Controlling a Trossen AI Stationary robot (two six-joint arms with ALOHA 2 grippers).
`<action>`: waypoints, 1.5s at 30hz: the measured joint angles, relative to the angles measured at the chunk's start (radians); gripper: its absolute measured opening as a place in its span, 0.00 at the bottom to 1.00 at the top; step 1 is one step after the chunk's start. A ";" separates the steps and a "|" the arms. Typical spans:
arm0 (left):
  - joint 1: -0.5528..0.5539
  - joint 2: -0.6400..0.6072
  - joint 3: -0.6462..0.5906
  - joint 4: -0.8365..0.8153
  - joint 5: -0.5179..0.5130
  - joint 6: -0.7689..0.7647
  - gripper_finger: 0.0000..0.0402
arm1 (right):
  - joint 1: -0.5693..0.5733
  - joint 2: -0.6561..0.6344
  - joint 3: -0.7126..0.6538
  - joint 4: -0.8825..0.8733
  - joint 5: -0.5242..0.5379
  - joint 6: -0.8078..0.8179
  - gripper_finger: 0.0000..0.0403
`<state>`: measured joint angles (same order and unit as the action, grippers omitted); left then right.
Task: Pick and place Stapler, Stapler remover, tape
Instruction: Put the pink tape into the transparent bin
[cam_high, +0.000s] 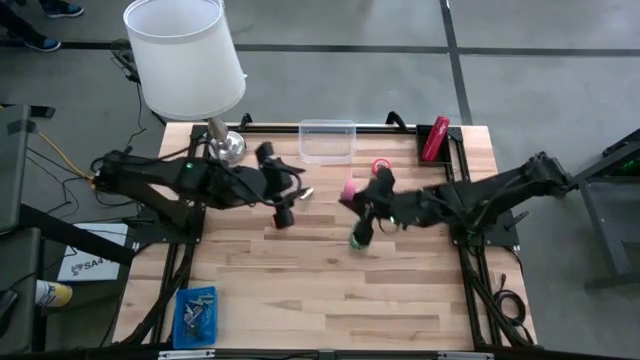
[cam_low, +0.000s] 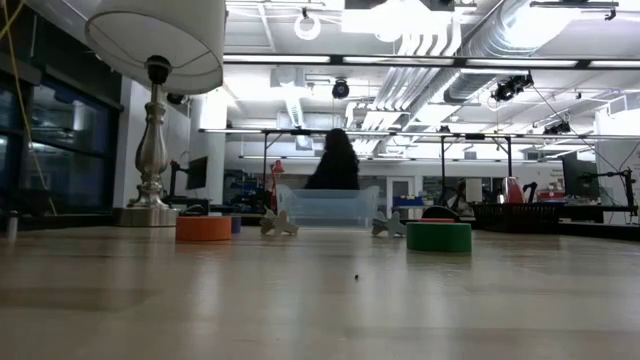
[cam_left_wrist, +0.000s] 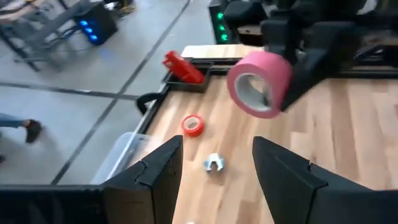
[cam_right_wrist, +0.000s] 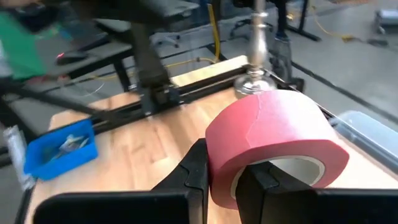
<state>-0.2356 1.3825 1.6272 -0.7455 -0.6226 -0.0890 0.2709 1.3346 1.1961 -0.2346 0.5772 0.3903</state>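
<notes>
My right gripper (cam_high: 352, 195) is above the table's middle, shut on a pink tape roll (cam_right_wrist: 273, 140), which also shows in the left wrist view (cam_left_wrist: 261, 84). My left gripper (cam_high: 284, 208) hangs open just left of it, holding nothing (cam_left_wrist: 217, 149). A green tape roll (cam_high: 358, 240) lies flat on the table below the right gripper. A small red tape roll (cam_high: 381, 167) lies flat farther back. The red stapler (cam_high: 435, 138) lies at the far right edge. A silvery staple remover (cam_left_wrist: 213, 163) sits on the wood. My right gripper holds the pink tape roll by its wall (cam_right_wrist: 224, 168), one finger (cam_right_wrist: 261, 180) inside the ring's hole and one finger (cam_right_wrist: 194, 174) outside. The roll is lifted clear of the table, with its hole facing sideways.
A clear plastic container (cam_high: 327, 140) stands at the far edge, and a lamp (cam_high: 185, 55) with a white shade at the far left corner. A blue bin (cam_high: 195, 315) sits at the near left corner. Bare wood spreads across the near half.
</notes>
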 joint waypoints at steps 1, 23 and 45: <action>0.000 -0.011 0.001 -0.020 -0.017 -0.008 0.47 | -0.030 0.000 0.000 -0.002 -0.015 0.013 0.09; 0.001 -0.065 0.001 -0.571 -0.278 -0.060 0.47 | -0.571 0.292 0.001 0.291 -0.365 0.290 0.09; 0.227 -0.160 -0.045 -0.661 -0.262 -0.026 0.47 | -0.764 0.477 0.000 0.255 -0.341 0.657 0.14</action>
<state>-0.0081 1.2221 1.5819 -1.4065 -0.8845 -0.1148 -0.4931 1.8114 1.1957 0.0206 0.2365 1.0473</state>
